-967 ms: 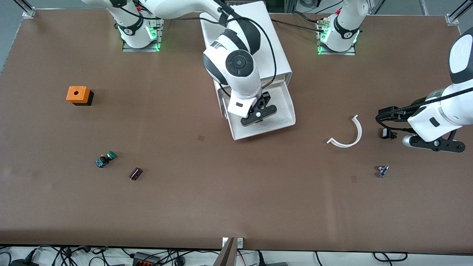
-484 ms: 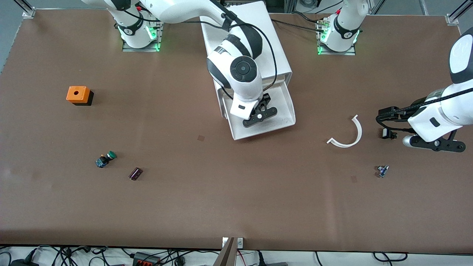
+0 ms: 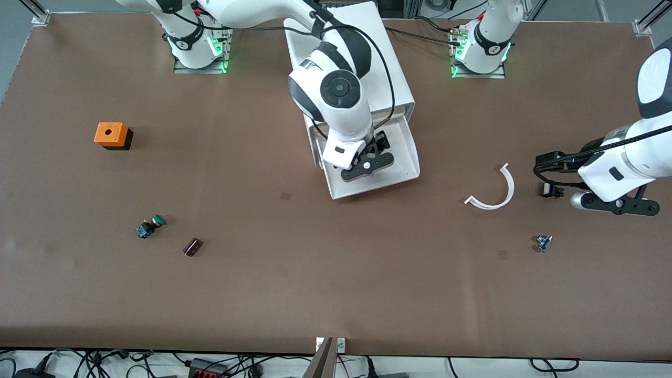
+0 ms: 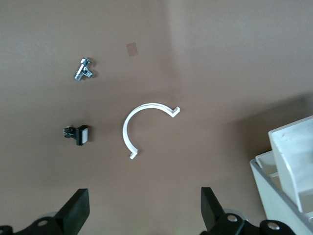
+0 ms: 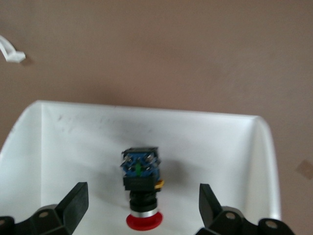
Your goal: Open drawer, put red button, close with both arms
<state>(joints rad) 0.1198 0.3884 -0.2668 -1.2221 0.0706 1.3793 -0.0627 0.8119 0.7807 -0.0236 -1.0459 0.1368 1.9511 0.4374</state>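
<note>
I read this as the end of the placing step: the red button (image 5: 142,196) lies on its side on the floor of the pulled-out drawer (image 3: 407,176), which sticks out of the white cabinet (image 3: 367,31) at the middle of the worktop's edge where the robot bases stand, and my right gripper (image 3: 367,167) hangs just over it with its fingers (image 5: 73,205) spread wide and nothing between them. The next move, as I judge it, calls for lifting that gripper clear of the drawer walls, then bringing both arms to the drawer's front lip and pushing it evenly so the tray does not skew; the button looks free to roll, so a gentle push suits it. My left gripper (image 3: 614,205) waits near the worktop's edge at the left arm's end, fingers (image 4: 76,210) apart and empty, over bare table beside a small black and white clip (image 4: 77,134). Counting what I can see: one red button, one green-capped button (image 3: 149,226) and one dark small part (image 3: 192,246) toward the right arm's end nearer the camera edge, one orange box (image 3: 111,135), one white curved strip (image 3: 499,191), one metal fitting (image 3: 543,242), one cabinet, two arms
</note>
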